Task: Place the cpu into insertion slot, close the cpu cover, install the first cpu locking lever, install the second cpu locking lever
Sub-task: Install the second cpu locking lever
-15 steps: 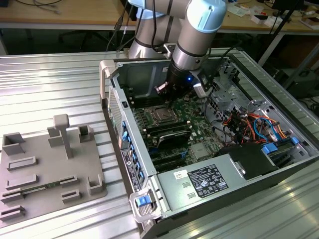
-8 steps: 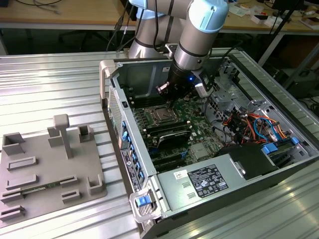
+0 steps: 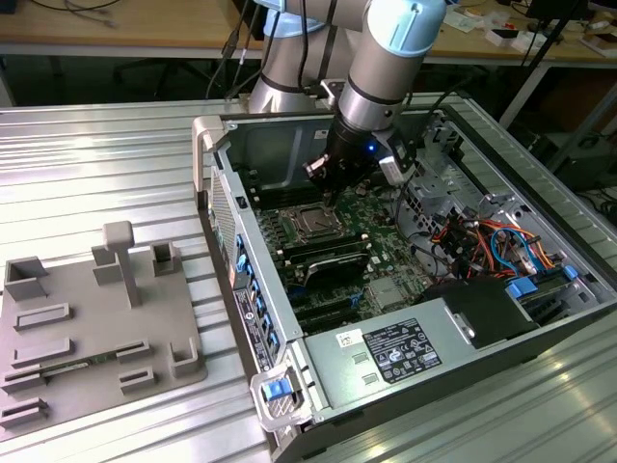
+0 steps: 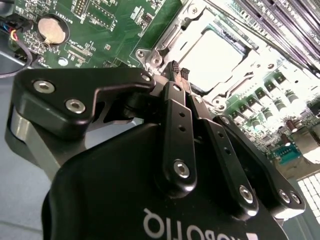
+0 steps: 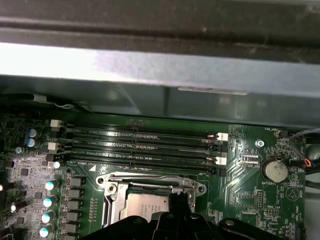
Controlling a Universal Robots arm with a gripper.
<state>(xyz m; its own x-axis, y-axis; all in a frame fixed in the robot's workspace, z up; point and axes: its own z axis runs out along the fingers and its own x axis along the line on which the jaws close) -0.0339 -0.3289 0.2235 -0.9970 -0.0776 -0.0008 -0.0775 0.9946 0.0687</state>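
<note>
Black linkage bars of the gripper [image 4: 180, 70] occupy the foreground of the second wrist view; its fingertips [image 4: 176, 66] are pressed together, holding nothing, poised at the edge of the cpu cover [image 4: 165, 37]. The cpu [image 4: 212, 52], silvery top up, is seated in the insertion slot [image 4: 239, 47] on the green motherboard [image 4: 115, 20], and the cover frame lies closed around it. In the first wrist view, the cpu [image 5: 145, 205] sits just beside four long memory slots [image 5: 140, 145]; a coin cell battery [image 5: 275, 170] lies well apart. In the exterior view, the gripper [image 3: 326, 191] reaches into the open computer case [image 3: 217, 193], with a power supply [image 3: 405, 352] near and a grey fixture plate [image 3: 96, 328] on the ribbed table [image 3: 96, 154].
</note>
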